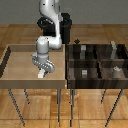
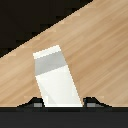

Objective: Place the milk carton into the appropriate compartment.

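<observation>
Milk carton: slim, rigid, probably light and smooth-sided; best taken across its flat sides. Gripper is straddling it, fingers spread, apparently not yet clamping.

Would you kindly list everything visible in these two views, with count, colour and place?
milk carton: one, whitish with a grey band, in the light bin, between the fingers.
light bin: one, tan wood, on the exterior view's left.
dark bin: one, dark brown, four compartments, on the exterior view's right.
small blocks: several, pale grey, inside the dark bin's compartments.
floor: wooden planks.
arm: one, white and grey, above the light bin.
gripper: one, around the carton; contact unclear.
</observation>
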You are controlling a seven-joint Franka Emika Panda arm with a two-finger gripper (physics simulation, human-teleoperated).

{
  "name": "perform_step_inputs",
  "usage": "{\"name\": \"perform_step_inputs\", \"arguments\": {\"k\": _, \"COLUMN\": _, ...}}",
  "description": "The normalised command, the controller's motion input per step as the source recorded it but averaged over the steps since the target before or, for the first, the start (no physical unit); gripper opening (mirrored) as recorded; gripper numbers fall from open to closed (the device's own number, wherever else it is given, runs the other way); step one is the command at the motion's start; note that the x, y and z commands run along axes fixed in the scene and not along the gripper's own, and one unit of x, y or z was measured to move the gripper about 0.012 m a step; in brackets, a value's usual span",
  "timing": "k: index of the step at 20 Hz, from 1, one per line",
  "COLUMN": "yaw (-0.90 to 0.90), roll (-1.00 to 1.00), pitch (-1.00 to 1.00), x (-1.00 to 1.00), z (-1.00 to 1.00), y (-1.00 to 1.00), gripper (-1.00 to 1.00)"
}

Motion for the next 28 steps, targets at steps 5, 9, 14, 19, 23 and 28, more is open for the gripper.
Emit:
{"name": "perform_step_inputs", "arguments": {"k": 5, "yaw": 0.00, "roll": 0.00, "pitch": 0.00, "x": 0.00, "z": 0.40, "y": 0.00, "gripper": -1.00}}
{"name": "perform_step_inputs", "arguments": {"k": 9, "yaw": 0.00, "roll": 0.00, "pitch": 0.00, "x": 0.00, "z": 1.00, "y": 0.00, "gripper": -1.00}}
{"name": "perform_step_inputs", "arguments": {"k": 14, "yaw": 0.00, "roll": 0.00, "pitch": 0.00, "x": 0.00, "z": 1.00, "y": 0.00, "gripper": -1.00}}
{"name": "perform_step_inputs", "arguments": {"k": 19, "yaw": 0.00, "roll": 0.00, "pitch": 0.00, "x": 0.00, "z": 0.80, "y": 0.05, "gripper": -1.00}}
{"name": "perform_step_inputs", "arguments": {"k": 23, "yaw": 0.00, "roll": 0.00, "pitch": 0.00, "x": 0.00, "z": 0.00, "y": 1.00, "gripper": -1.00}}
{"name": "perform_step_inputs", "arguments": {"k": 28, "yaw": 0.00, "roll": 0.00, "pitch": 0.00, "x": 0.00, "z": 0.00, "y": 1.00, "gripper": -1.00}}
